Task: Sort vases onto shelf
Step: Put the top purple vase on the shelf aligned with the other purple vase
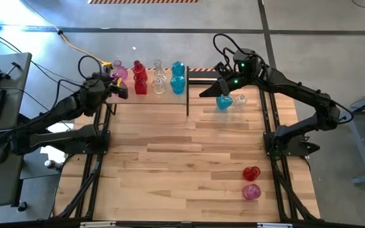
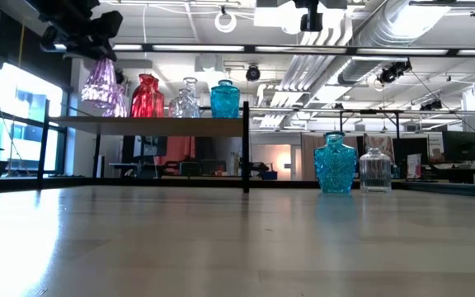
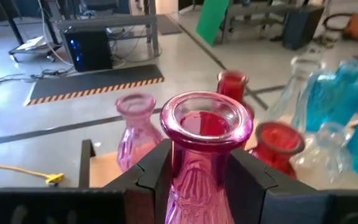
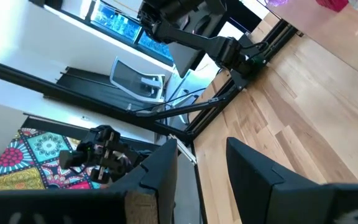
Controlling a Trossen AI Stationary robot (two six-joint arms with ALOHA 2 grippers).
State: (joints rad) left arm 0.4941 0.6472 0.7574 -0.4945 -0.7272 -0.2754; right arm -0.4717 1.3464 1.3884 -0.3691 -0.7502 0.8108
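left gripper (image 3: 201, 171) clamps neck of a pink vase (image 3: 205, 134), held above the shelf (image 1: 149, 96) at its left end. just beside it on shelf: 2nd pink vase (image 3: 135, 124), then red vases (image 1: 139, 77), clear vases (image 1: 159, 77), teal vases (image 1: 177, 76) in rows. right gripper (image 4: 201, 165) hangs over table (image 1: 182, 152) right of shelf, fingers apart, nothing between them. teal vase (image 1: 224, 101) and clear vase (image 1: 239, 101) stand near it on table. red vase (image 1: 251, 173) and pink vase at the near-right area (image 1: 251, 191), well apart from shelf.

glossy translucent glass vases (image 2: 223, 98), smooth light wood shelf (image 2: 159, 125), matt plank tabletop (image 1: 182, 152).
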